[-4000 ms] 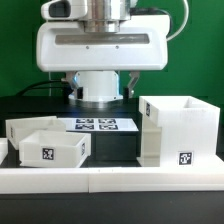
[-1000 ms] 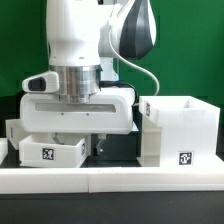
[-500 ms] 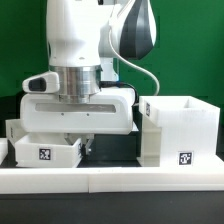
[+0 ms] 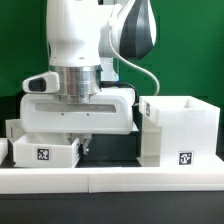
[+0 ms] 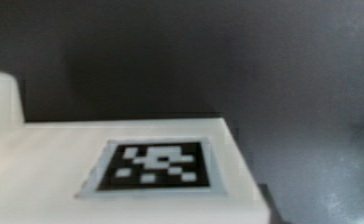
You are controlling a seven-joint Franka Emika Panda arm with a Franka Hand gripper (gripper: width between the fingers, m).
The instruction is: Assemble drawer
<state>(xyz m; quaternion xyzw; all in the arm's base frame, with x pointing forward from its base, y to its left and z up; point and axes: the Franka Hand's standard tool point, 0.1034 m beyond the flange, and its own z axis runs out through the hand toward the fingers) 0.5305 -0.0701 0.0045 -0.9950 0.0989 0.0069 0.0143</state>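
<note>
The tall hollow box casing [image 4: 180, 130] stands upright at the exterior view's right, its tag on the front lower corner. A small open-top tray [image 4: 40, 153] sits at the front left, tag facing front. A second tray [image 4: 13, 131] lies behind it, mostly hidden. My gripper [image 4: 78, 143] is down at the front tray's right wall, with the fingers drawn together on that wall. The wrist view shows a white tagged face of the tray [image 5: 158, 165] close up and blurred over the dark table. The fingers do not show there.
A long low white border rail [image 4: 110, 182] runs along the front of the table. The arm's wide white body [image 4: 80, 110] hangs over the left half and hides the marker board. A wide dark gap [image 4: 118, 148] lies between the tray and the casing.
Four seconds ago the arm was high and behind; it has come down onto the front tray. Over the last second the fingers closed and the tray shifted slightly left.
</note>
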